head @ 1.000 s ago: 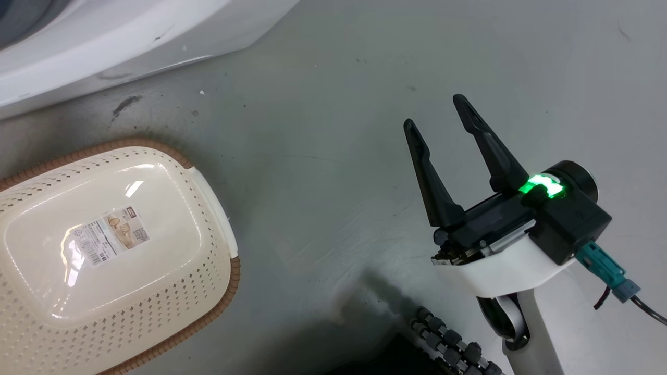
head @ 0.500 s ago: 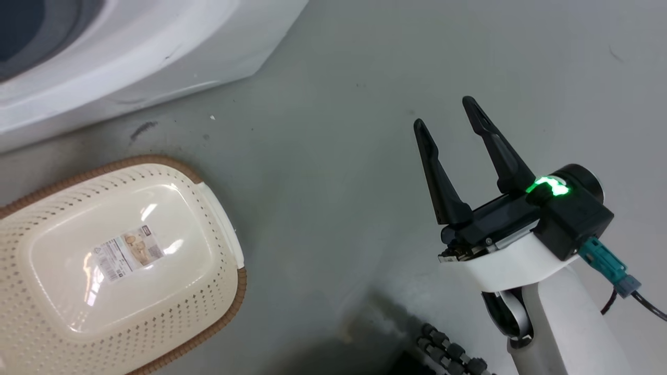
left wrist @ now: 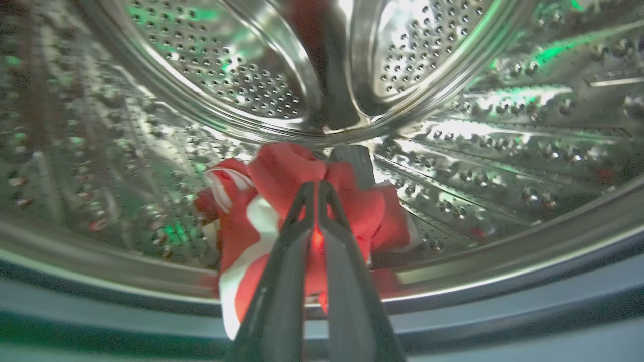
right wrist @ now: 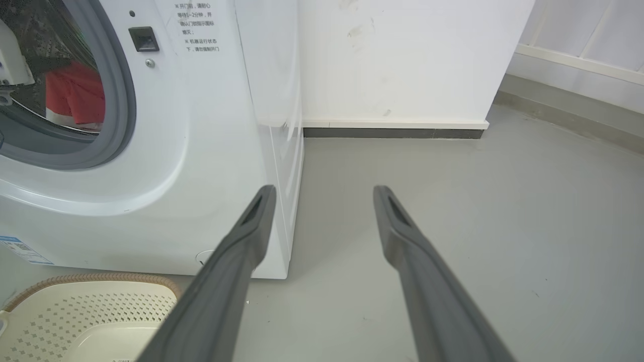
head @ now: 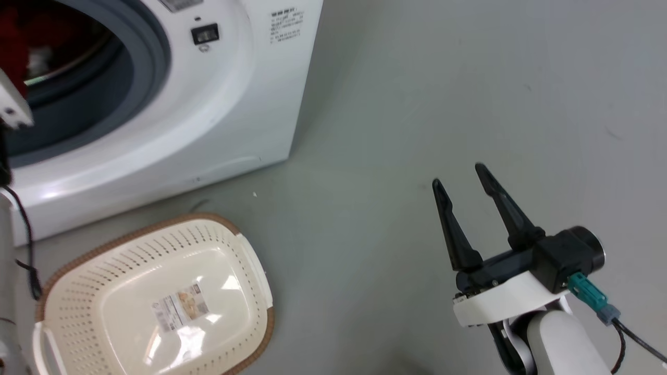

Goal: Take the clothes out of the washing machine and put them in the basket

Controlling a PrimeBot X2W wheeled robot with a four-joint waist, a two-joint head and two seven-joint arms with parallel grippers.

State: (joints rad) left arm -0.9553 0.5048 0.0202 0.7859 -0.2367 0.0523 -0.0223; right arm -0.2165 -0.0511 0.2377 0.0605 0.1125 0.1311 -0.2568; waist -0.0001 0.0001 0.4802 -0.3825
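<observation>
1. The left gripper [left wrist: 316,188] is seen inside the steel drum [left wrist: 503,141] of the washing machine [head: 250,104], with its fingers pressed together.
2. A red and white garment [left wrist: 282,171] appears to be pinched between them, though the contact is blurred. The garment is draped over the drum's lower lip.
3. The right gripper [head: 458,175] is held above the grey floor [head: 391,104], with its fingers spread apart and nothing gripped.
4. The basket [head: 78,302] is set upright on the floor just in front of the machine, well apart from the right gripper.
</observation>
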